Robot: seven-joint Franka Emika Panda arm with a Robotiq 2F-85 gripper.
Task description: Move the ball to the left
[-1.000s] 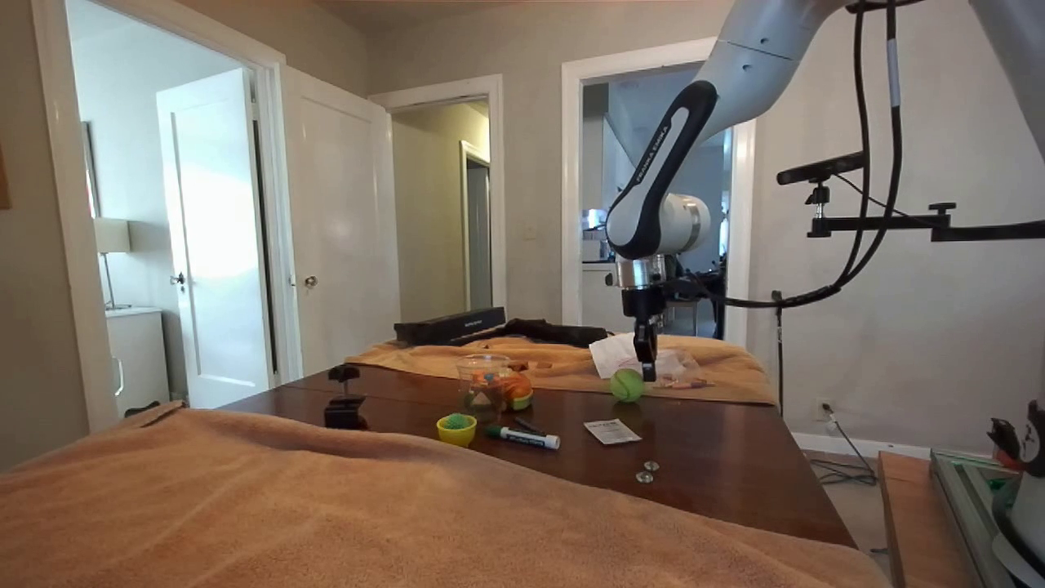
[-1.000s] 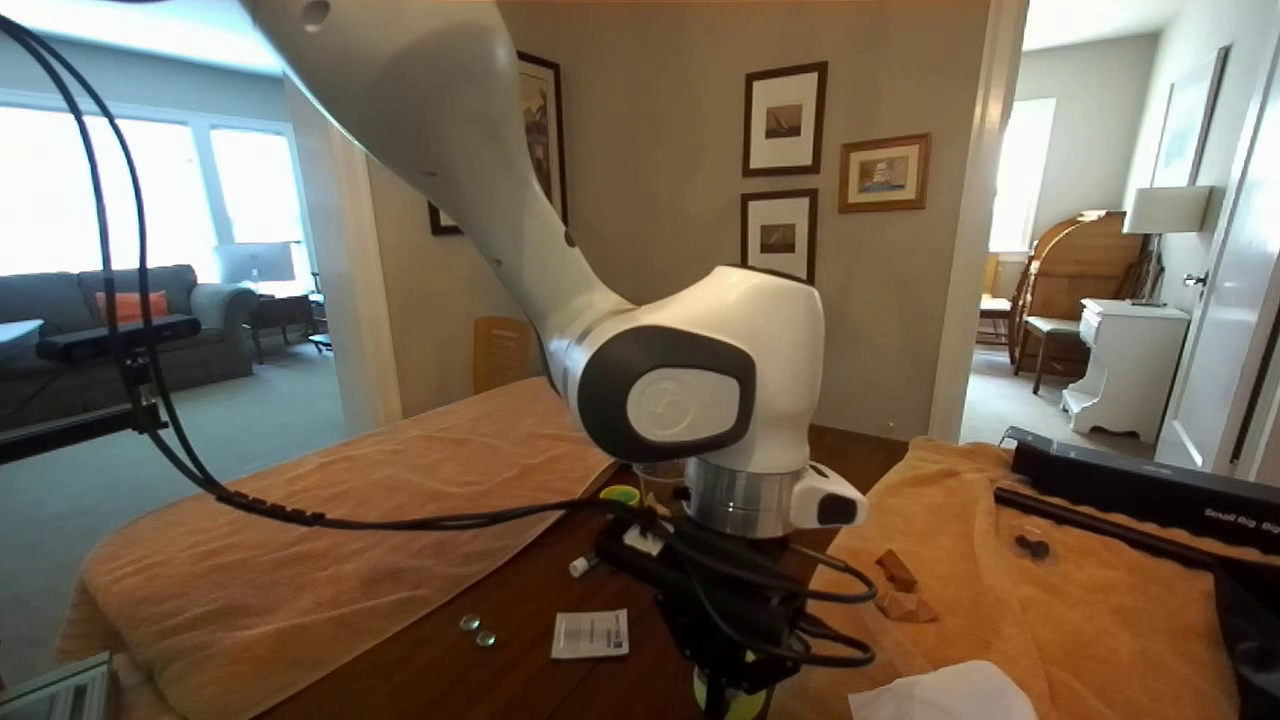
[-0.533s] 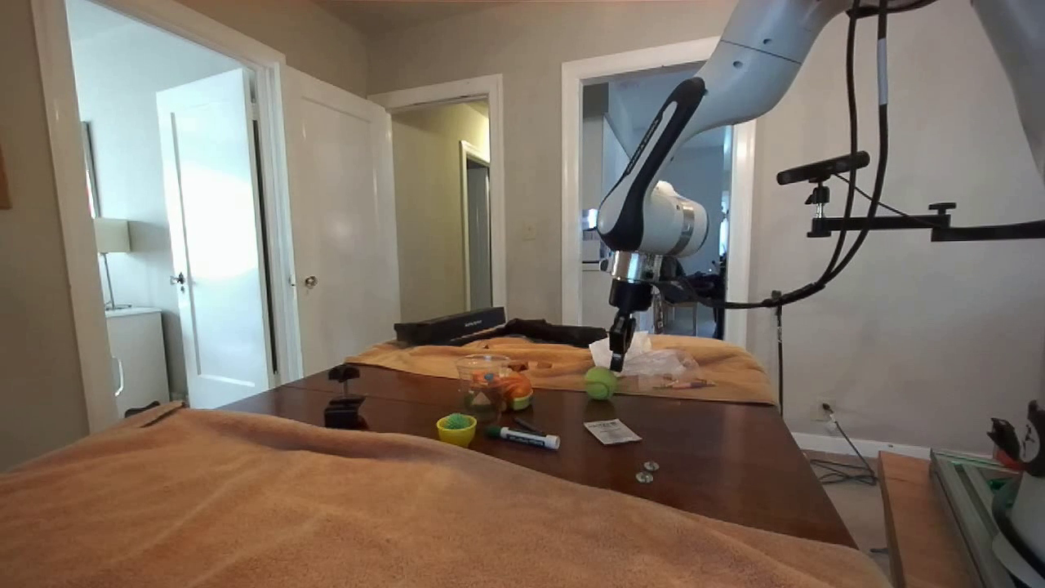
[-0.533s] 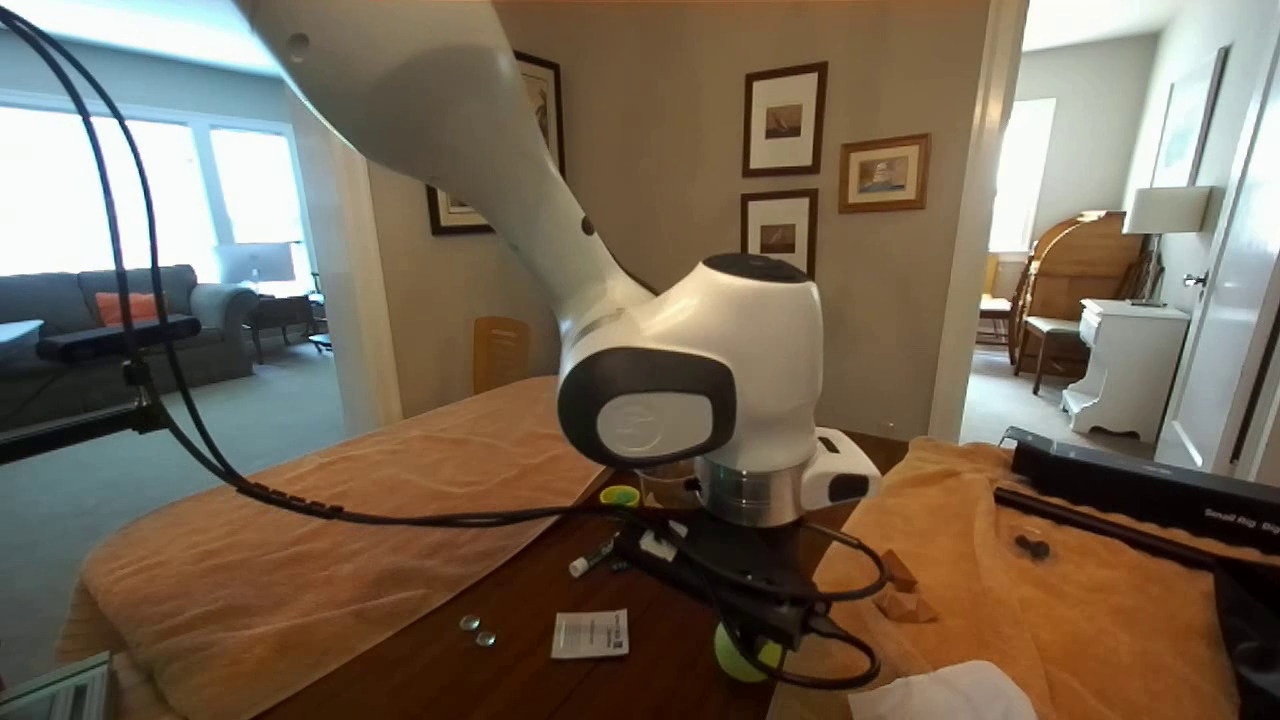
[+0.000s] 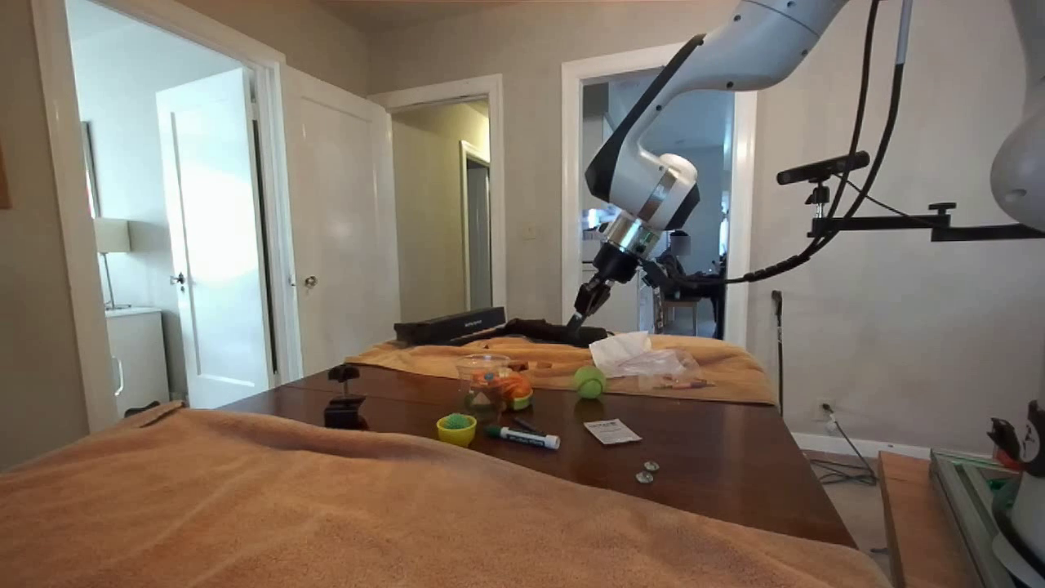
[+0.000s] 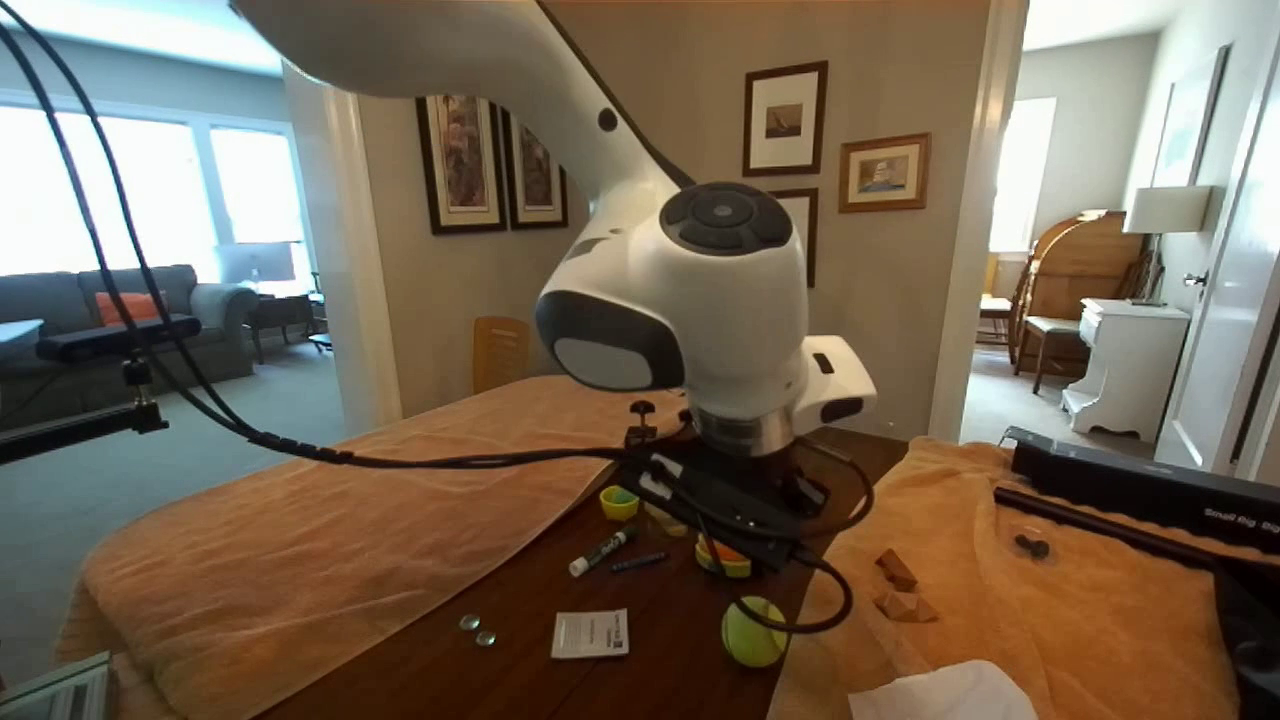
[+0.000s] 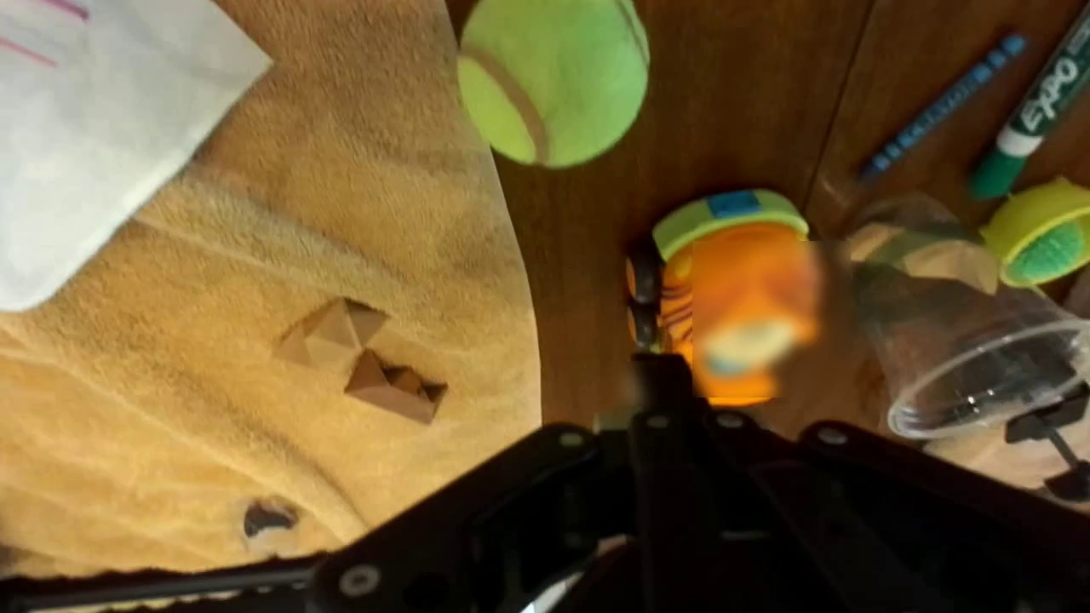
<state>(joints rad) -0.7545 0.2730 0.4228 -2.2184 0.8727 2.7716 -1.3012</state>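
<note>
A dark wooden table (image 5: 702,441) fills the middle of the scene, covered in part, as seen in an exterior view, by a near towel (image 5: 392,506) and a far towel (image 5: 567,359), both orange. Over it reaches the Franka Panda arm (image 6: 690,320). A long black box (image 6: 1130,490) lettered "Small Rig" lies on the far towel, where some white paper (image 5: 618,353) rests too. The Robotiq gripper (image 5: 576,321) hangs tilted in the air, clear of the table. In the wrist view its fingers (image 7: 660,387) are drawn fully together, tip meeting tip, touching each other. Beyond them on the wood stand a clear plastic cup (image 7: 920,428) and an orange wheeled toy (image 7: 732,289), partly blurred. The tennis ball (image 6: 750,645), yellow-green with a darker seam, sits well apart from the gripper, right at the edge of the far towel, between toy and paper; whether it touches the cloth I cannot tell. Then come a printed white packet (image 6: 590,635), a small yellow cup (image 5: 455,438) with a bumpy green piece (image 5: 455,420) in it, a green-capped Expo marker (image 7: 1047,106), a blue crayon (image 7: 945,106) near the marker, two angular brown pieces (image 7: 396,387) on the far towel, and two clear discs (image 6: 470,622) close together
</note>
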